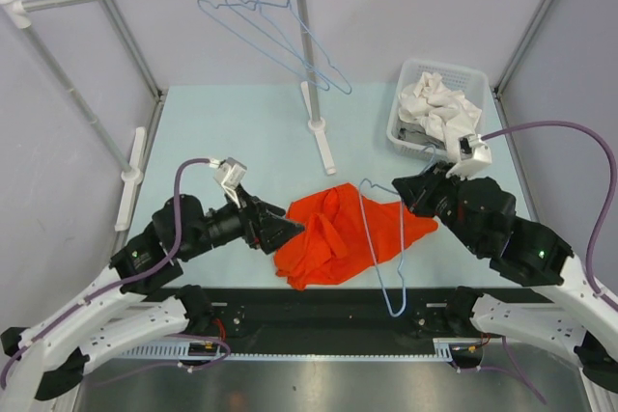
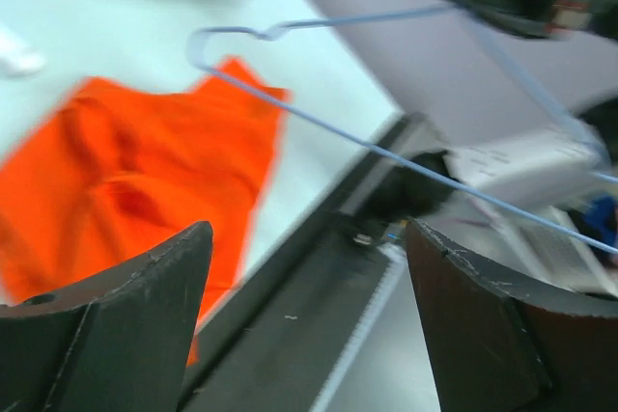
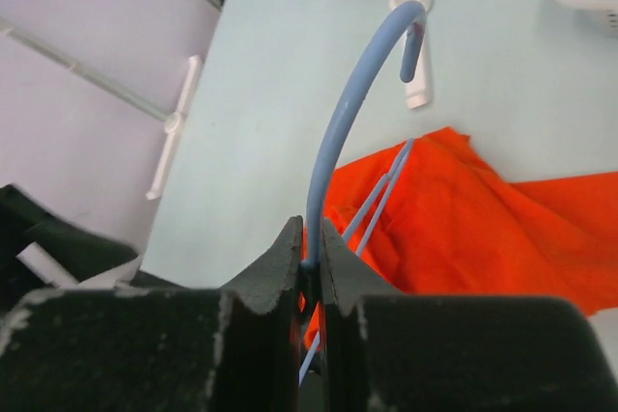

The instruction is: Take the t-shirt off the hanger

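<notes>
My arms (image 1: 193, 229) are black up high and white down by the black rail (image 1: 319, 320), with purple cables (image 1: 550, 123); the left gripper (image 2: 307, 238) has dark, scuffed fingers (image 2: 126, 315)

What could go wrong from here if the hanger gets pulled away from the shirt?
1. The left claw is open and holds nothing. If the hanger is pulled, the shirt should not drag along with it.
2. The right claw pinches only the thin wire below the hook, so the hanger could swivel or slip.
3. One corner of the hanger lies over the black rail by the arm bases and may snag there.
</notes>
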`<state>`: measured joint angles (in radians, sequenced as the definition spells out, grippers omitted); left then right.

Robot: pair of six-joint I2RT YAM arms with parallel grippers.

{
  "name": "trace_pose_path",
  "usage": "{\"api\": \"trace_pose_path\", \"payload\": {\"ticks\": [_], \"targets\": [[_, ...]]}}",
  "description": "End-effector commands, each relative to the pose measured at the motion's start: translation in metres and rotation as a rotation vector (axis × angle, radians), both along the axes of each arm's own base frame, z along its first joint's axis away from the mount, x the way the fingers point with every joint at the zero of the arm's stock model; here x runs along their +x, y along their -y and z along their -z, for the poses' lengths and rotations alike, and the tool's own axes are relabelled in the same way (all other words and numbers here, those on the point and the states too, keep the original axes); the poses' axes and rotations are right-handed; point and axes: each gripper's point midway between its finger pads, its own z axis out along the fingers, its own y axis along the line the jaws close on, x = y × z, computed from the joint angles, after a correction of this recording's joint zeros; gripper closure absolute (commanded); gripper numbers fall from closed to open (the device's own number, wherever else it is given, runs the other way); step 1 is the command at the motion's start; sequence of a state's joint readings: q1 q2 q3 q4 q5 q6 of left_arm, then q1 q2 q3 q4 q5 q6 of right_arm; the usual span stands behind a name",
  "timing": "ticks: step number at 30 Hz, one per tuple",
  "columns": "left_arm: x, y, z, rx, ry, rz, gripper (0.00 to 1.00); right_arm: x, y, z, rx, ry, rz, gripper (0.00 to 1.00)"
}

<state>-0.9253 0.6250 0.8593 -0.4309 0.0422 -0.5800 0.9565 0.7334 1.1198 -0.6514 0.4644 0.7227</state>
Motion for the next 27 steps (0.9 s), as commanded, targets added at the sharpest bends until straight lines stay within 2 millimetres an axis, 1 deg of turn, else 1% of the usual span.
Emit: {"api": "trace_pose_path", "payload": {"ticks": [1, 2, 3, 4, 5, 6, 7, 8, 9, 10, 11, 12, 13, 14, 17, 18, 20, 21, 24, 27], "targets": [[-0.052, 0.042, -0.048, -0.234, -0.086, 0.353, 0.16, 0.012, 0.008, 0.005, -0.101, 0.041, 0.057, 1.00], [-0.071, 0.049, -0.055, -0.285, -0.123, 0.477, 0.18, 0.012, 0.005, 0.007, -0.139, 0.068, 0.035, 1.00], [-0.078, 0.056, -0.048, -0.318, -0.177, 0.526, 0.20, 0.013, 0.003, 0.008, -0.152, 0.085, 0.027, 1.00], [-0.090, 0.061, -0.073, -0.434, -0.168, 0.592, 0.21, 0.016, 0.001, 0.004, -0.150, 0.116, 0.029, 1.00], [-0.089, 0.069, -0.070, -0.447, -0.182, 0.591, 0.21, 0.016, -0.002, 0.015, -0.180, 0.115, 0.022, 1.00], [-0.090, 0.075, -0.070, -0.436, -0.170, 0.590, 0.21, 0.018, -0.002, 0.016, -0.192, 0.129, 0.028, 1.00], [-0.102, 0.081, -0.068, -0.414, -0.176, 0.619, 0.20, 0.019, -0.002, 0.019, -0.201, 0.132, 0.034, 1.00], [-0.098, 0.091, -0.068, -0.395, -0.180, 0.592, 0.20, 0.018, -0.006, 0.026, -0.217, 0.132, 0.017, 1.00], [-0.101, 0.096, -0.062, -0.367, -0.191, 0.594, 0.20, 0.017, -0.008, 0.026, -0.214, 0.137, 0.013, 1.00], [-0.112, 0.101, -0.062, -0.361, -0.198, 0.622, 0.21, 0.017, -0.010, 0.028, -0.218, 0.140, 0.007, 1.00], [-0.110, 0.107, -0.058, -0.357, -0.206, 0.597, 0.20, 0.014, -0.015, 0.033, -0.231, 0.142, -0.012, 1.00], [-0.112, 0.110, -0.058, -0.359, -0.202, 0.590, 0.21, 0.014, -0.014, 0.035, -0.244, 0.143, -0.002, 1.00], [-0.120, 0.114, -0.054, -0.351, -0.207, 0.601, 0.21, 0.013, -0.014, 0.036, -0.249, 0.143, 0.005, 1.00], [-0.120, 0.119, -0.048, -0.334, -0.213, 0.592, 0.21, 0.013, -0.015, 0.038, -0.254, 0.140, 0.010, 1.00], [-0.122, 0.129, -0.032, -0.289, -0.236, 0.551, 0.23, 0.009, -0.020, 0.036, -0.241, 0.150, 0.010, 1.00], [-0.126, 0.134, -0.027, -0.278, -0.244, 0.555, 0.23, 0.008, -0.023, 0.035, -0.237, 0.154, 0.007, 1.00], [-0.131, 0.140, -0.026, -0.277, -0.244, 0.572, 0.25, 0.007, -0.027, 0.035, -0.241, 0.157, 0.004, 1.00], [-0.135, 0.146, -0.021, -0.265, -0.253, 0.579, 0.25, 0.006, -0.031, 0.036, -0.249, 0.159, -0.001, 1.00], [-0.139, 0.155, -0.016, -0.258, -0.280, 0.580, 0.30, 0.005, -0.034, 0.036, -0.262, 0.169, 0.009, 1.00], [-0.144, 0.161, -0.015, -0.275, -0.311, 0.598, 0.39, 0.001, -0.038, 0.035, -0.264, 0.180, 0.009, 1.00]]}}
